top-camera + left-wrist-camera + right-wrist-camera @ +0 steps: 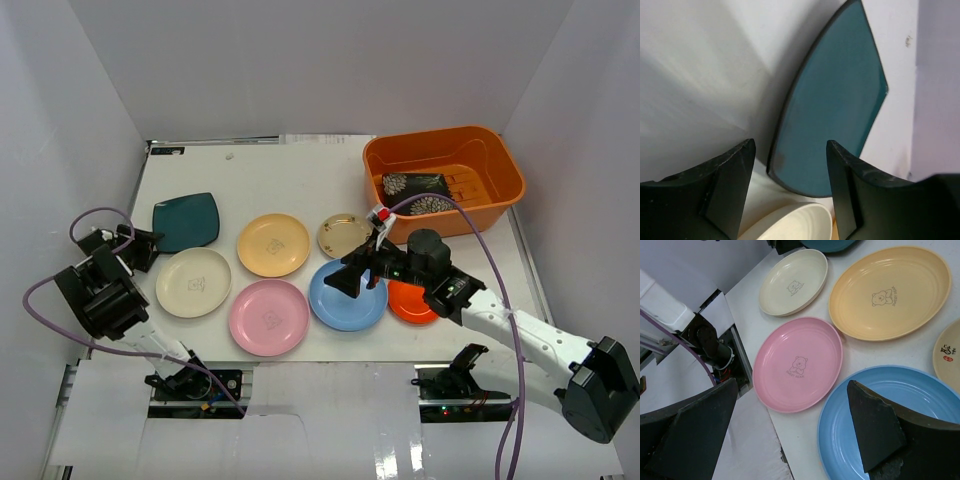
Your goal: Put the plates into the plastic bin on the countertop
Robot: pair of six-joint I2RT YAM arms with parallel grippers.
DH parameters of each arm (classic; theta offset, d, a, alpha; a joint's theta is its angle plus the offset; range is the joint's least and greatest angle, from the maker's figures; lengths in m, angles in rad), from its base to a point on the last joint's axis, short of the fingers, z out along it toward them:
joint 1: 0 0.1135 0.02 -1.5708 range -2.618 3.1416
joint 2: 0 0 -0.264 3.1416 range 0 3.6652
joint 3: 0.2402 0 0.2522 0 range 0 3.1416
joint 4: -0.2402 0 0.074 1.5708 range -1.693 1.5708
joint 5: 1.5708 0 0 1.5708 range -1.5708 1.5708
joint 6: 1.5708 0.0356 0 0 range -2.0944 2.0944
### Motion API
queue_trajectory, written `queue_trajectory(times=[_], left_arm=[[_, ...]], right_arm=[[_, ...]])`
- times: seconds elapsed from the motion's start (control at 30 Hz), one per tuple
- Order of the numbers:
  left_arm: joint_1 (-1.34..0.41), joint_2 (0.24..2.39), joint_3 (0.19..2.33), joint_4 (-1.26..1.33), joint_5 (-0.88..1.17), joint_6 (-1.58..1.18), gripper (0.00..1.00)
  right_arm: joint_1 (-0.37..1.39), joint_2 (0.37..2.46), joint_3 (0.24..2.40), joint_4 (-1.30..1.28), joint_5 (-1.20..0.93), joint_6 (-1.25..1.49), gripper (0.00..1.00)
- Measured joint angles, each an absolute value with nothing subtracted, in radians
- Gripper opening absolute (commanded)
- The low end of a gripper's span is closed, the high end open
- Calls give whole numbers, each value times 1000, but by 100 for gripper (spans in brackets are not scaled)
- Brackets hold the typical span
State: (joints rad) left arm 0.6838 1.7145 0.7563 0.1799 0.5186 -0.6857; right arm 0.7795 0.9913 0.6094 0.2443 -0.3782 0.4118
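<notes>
The orange plastic bin stands at the back right of the white countertop and holds a black flowered plate. On the countertop lie the dark teal plate, cream plate, yellow plate, pink plate, blue plate, tan plate and orange-red plate. My left gripper is open and empty beside the teal plate, with the cream plate's rim below. My right gripper is open and empty above the blue plate, near the pink plate.
The cage walls close in at the left, back and right. The arm bases and purple cables sit along the near edge. The countertop's front edge shows in the right wrist view, with the left arm base beyond it.
</notes>
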Motion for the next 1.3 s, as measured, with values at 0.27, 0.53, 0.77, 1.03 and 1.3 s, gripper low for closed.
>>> queue_trajectory(times=[0.27, 0.53, 0.77, 1.03, 1.3], left_arm=[[688, 1848, 755, 390, 626, -753, 39], [691, 1943, 745, 558, 726, -836, 0], [684, 1940, 675, 689, 726, -963, 0], [655, 1880, 674, 704, 704, -1094, 0], [593, 1773, 702, 787, 710, -1227, 0]], right_arm=[[781, 1053, 609, 266, -400, 412, 95], [789, 1096, 622, 269, -395, 411, 95], [794, 1148, 665, 271, -392, 413, 95], [801, 1206, 764, 258, -383, 412, 96], [801, 1298, 812, 293, -398, 474, 99]])
